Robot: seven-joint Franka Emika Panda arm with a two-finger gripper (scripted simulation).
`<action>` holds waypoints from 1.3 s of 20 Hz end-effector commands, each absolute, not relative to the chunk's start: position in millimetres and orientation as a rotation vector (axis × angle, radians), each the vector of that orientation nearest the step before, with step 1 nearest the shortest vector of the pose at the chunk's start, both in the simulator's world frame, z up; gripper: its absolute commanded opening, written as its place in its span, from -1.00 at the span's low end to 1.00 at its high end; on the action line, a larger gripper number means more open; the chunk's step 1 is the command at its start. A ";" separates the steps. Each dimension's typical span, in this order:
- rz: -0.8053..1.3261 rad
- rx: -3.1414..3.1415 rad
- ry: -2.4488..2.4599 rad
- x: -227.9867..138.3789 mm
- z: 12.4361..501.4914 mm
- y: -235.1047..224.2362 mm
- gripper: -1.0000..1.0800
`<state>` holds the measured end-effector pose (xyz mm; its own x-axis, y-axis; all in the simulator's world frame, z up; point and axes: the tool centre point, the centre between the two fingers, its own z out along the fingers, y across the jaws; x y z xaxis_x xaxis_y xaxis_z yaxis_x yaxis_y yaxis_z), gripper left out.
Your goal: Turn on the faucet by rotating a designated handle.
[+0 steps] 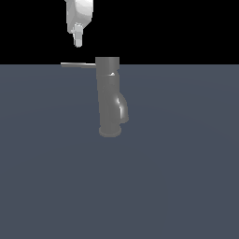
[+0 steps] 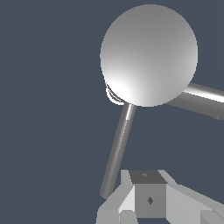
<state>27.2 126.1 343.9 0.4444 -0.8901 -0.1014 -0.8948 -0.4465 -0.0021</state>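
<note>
Gripper [image 2: 148,199]: nearest the wrist camera, hanging above the lever's outer end; its fingers look drawn together with nothing between them.
Handle [image 1: 78,65]: thin round grey lever, jutting from the top cap toward the exterior view's left — apart from the fingertips, just below them.
Handling: stiff, slick metal, likely light to swing — push near the free tip for leverage rather than pinch.
Faucet [image 1: 108,95]: glossy upright cylinder on the floor, spout low on the exterior view's right; rigid, fixed base.
</note>
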 end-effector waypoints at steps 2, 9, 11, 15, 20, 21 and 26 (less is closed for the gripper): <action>0.103 -2.572 1.735 42.3 326.8 140.2 -1.00; 0.044 -2.492 1.892 62.5 300.7 162.4 -1.00; 0.030 -2.475 1.922 66.2 295.5 166.9 -1.00; 0.010 -2.451 1.962 71.1 288.3 173.4 -1.00; 0.000 -2.440 1.979 73.3 285.1 176.4 -1.00; 0.000 -2.440 1.979 73.3 285.1 176.4 -1.00; 0.001 -2.441 1.978 68.5 285.0 175.2 -1.00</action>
<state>70.8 175.8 284.8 0.2076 -0.9782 -0.0004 -0.9782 -0.2076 0.0009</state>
